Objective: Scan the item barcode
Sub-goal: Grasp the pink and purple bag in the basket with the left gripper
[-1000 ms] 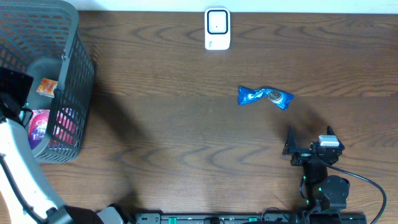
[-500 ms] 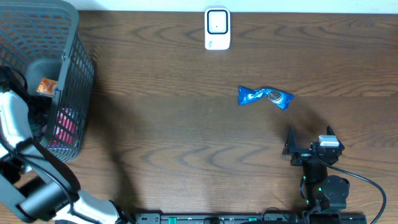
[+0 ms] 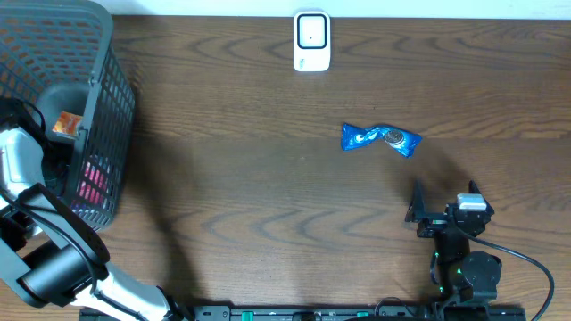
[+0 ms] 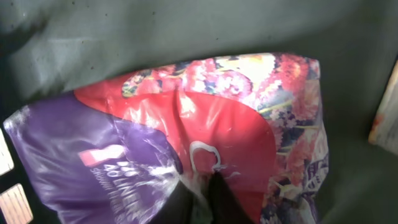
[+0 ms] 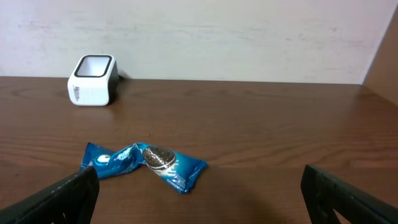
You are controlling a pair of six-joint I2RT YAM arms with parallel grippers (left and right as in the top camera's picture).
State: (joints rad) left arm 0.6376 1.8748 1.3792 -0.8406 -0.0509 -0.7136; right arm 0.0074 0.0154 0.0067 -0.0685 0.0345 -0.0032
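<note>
In the left wrist view a purple, red and flowered plastic packet [image 4: 205,118] lies on the basket floor. My left gripper [image 4: 200,190] is shut on a fold of its film at the near edge. From overhead the left arm [image 3: 20,174] reaches down into the grey mesh basket [image 3: 111,107], and the packet [image 3: 91,183] shows pink through the mesh. The white scanner [image 3: 311,41] stands at the table's far edge, also visible as the white scanner [image 5: 92,80] in the right wrist view. My right gripper [image 3: 443,201] rests open near the front right, nothing between its fingers [image 5: 69,196].
A blue cookie packet [image 3: 380,138] lies on the wood right of centre, just ahead of the right gripper, as the blue cookie packet [image 5: 146,163]. A small orange packet [image 3: 67,125] sits in the basket beside the arm. The basket's walls closely surround the left arm.
The left arm has dropped deeper into the basket and its jaws have gone from open to shut on the packet's film. The right arm has not moved.
</note>
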